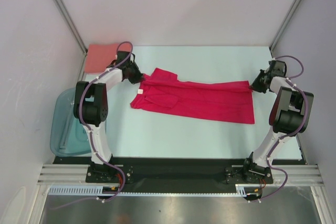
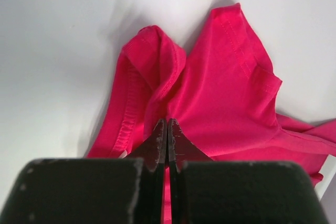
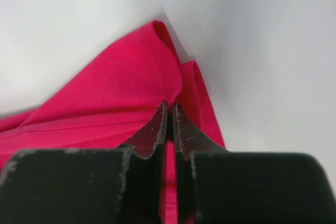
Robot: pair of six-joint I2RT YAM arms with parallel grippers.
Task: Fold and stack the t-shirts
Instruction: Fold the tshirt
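Observation:
The crimson-red t-shirt [image 1: 199, 100] lies stretched left to right across the table, folded into a long band. My left gripper [image 1: 141, 79] is shut on its far left end, near the collar and sleeve. In the left wrist view the closed jaws [image 2: 167, 123] pinch the red cloth [image 2: 226, 93], which bunches into folds just ahead of the tips. My right gripper [image 1: 254, 87] is shut on the shirt's far right corner. The right wrist view shows its closed jaws [image 3: 169, 106] clamping the hemmed edge of the cloth [image 3: 115, 87]. A salmon-pink t-shirt [image 1: 101, 57] lies folded at the back left corner.
A translucent teal plastic tub [image 1: 68, 124] sits off the table's left edge beside the left arm. White walls and metal posts [image 1: 63, 9] close in the back and sides. Pale tabletop [image 1: 210, 140] shows in front of the red shirt.

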